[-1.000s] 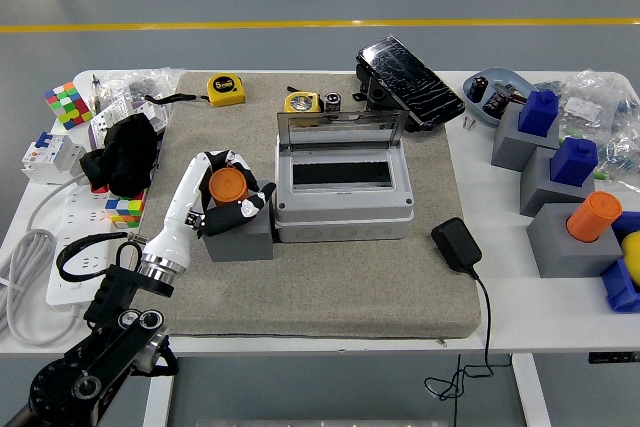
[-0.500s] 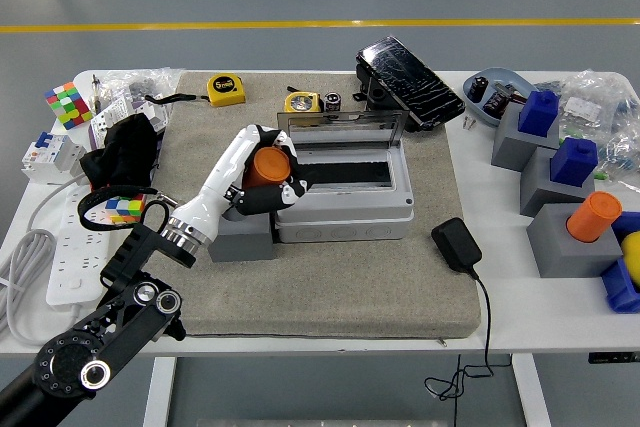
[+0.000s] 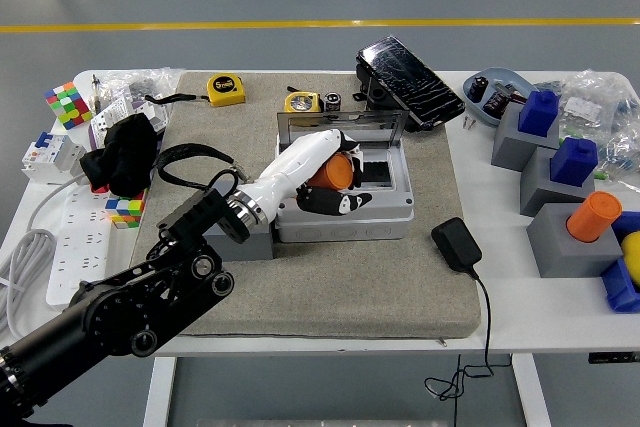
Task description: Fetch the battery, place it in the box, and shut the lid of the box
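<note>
left hand [image 3: 325, 182] is holding the orange battery [image 3: 331, 171] over the open box [image 3: 345, 209], fingers clamped on it; placement step underway, next calling for lowering and release.

The yellow tape measure [image 3: 226, 89] reads "5m".

One high head camera looks forward and down over the white table [image 3: 500, 332].
</note>
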